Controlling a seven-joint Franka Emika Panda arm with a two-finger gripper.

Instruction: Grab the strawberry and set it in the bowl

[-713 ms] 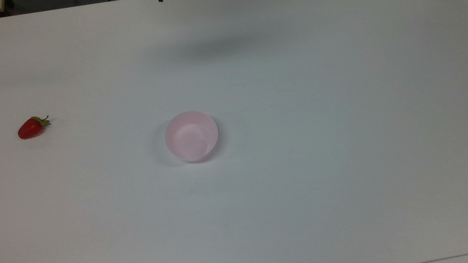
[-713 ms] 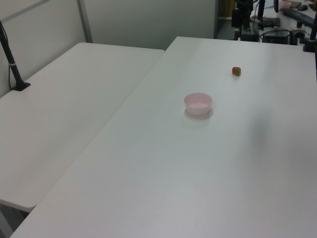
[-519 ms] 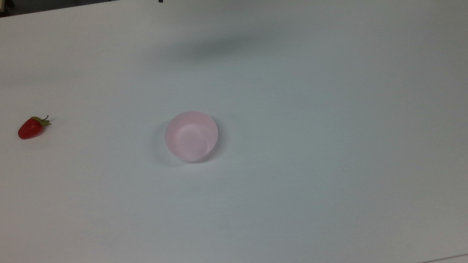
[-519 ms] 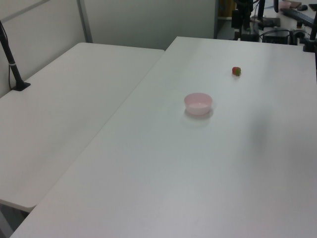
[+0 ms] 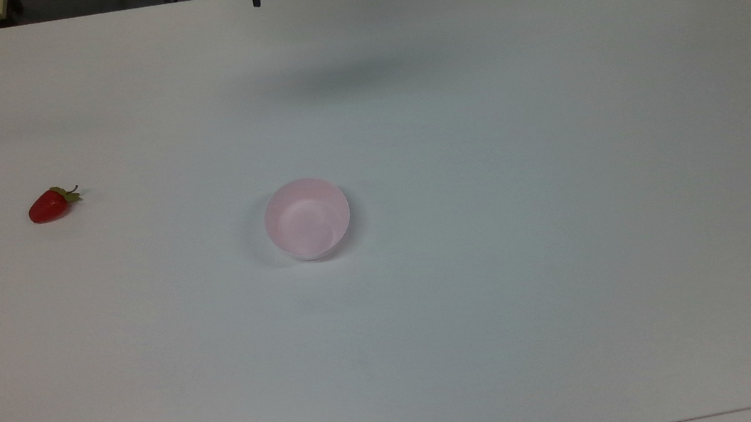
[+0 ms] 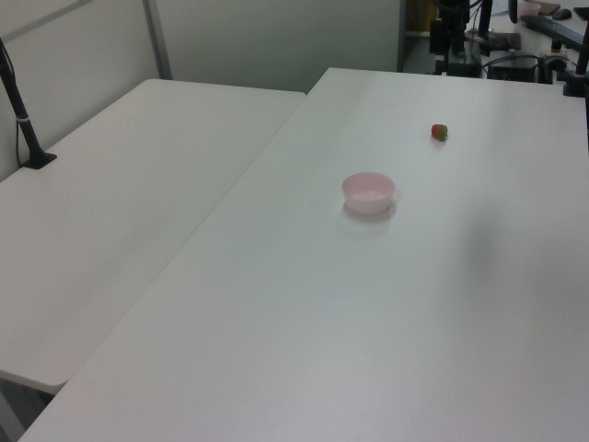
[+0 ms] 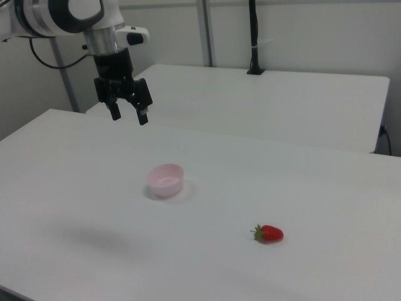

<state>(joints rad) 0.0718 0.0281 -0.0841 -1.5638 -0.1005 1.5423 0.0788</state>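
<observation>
Overhead plus two opposing obliques

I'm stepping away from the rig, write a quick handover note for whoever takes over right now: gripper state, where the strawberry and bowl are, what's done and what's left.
Gripper: open, holding nothing, hanging high above the table, up and to the right view's left of the bowl.
Strawberry: lying on its side on the table, far to the top view's left of the bowl, untouched.
Bowl: upright near the table's middle, nothing in it.
Done: nothing yet.
Left: move over the strawberry, descend, grasp it, carry it to the bowl, release.
</observation>
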